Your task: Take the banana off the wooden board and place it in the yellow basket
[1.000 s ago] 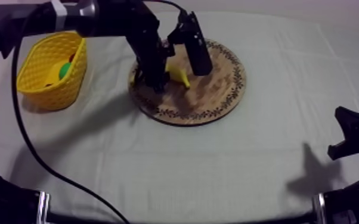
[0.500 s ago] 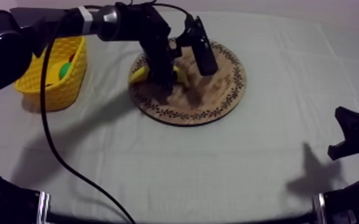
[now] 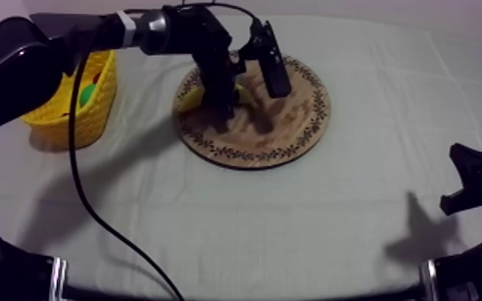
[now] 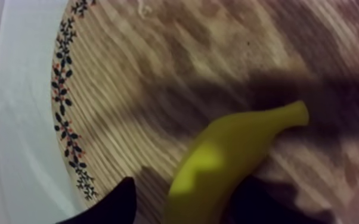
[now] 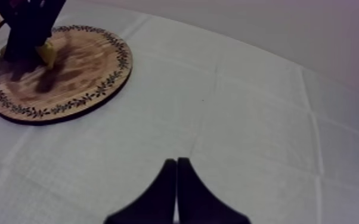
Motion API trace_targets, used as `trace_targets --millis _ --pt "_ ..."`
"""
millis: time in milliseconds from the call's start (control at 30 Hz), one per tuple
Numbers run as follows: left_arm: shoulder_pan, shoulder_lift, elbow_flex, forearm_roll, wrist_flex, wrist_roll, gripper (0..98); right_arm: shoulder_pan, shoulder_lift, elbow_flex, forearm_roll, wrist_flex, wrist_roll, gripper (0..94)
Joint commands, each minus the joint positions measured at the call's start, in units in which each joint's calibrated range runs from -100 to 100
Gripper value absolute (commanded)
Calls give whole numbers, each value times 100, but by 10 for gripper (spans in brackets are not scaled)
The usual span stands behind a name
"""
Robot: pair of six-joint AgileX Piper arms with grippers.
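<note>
1. The worktop (image 3: 316, 224) is covered by a grey-white cloth, on which creases are seen.
2. The round wooden board (image 3: 292, 120) is found toward the far middle of the worktop. Its rim is ringed with a dark leaf pattern.
3. The yellow basket (image 3: 60, 120) is placed at the left side, well apart from the board. A green item (image 3: 88, 94) is seen inside it; its kind cannot be told.
4. The left arm is reached in from the upper left, over the basket and onto the board. The left end effector (image 4: 182, 205) is set down over the board's left part, with its fingers kept apart and the banana taken between them. In the left wrist view one finger is pressed close against the fruit, while a strip of bare wood is seen between the other finger and the fruit. A firm grip is not shown.
5. The right end effector (image 5: 176, 167) is parked low at the right side, well apart from the board. Its fingers are laid together as a narrow wedge, with nothing held.
6. The banana (image 4: 229, 149) is found on the wooden board, near the board's left rim. Its ends are seen in the top view at either side of the left end effector. It is not in the basket.
</note>
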Motion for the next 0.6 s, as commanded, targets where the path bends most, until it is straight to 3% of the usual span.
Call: trace_targets --millis 0,333,567 --pt "-16 56 4 -3 21 -35 596 0 0 -3 0 -4 5 3" --pt "-83 100 17 55 38 -292 437 0 0 -3 0 -4 6 3" --pt "-71 -68 80 202 128 -382 364 0 0 -3 0 -4 2 3"
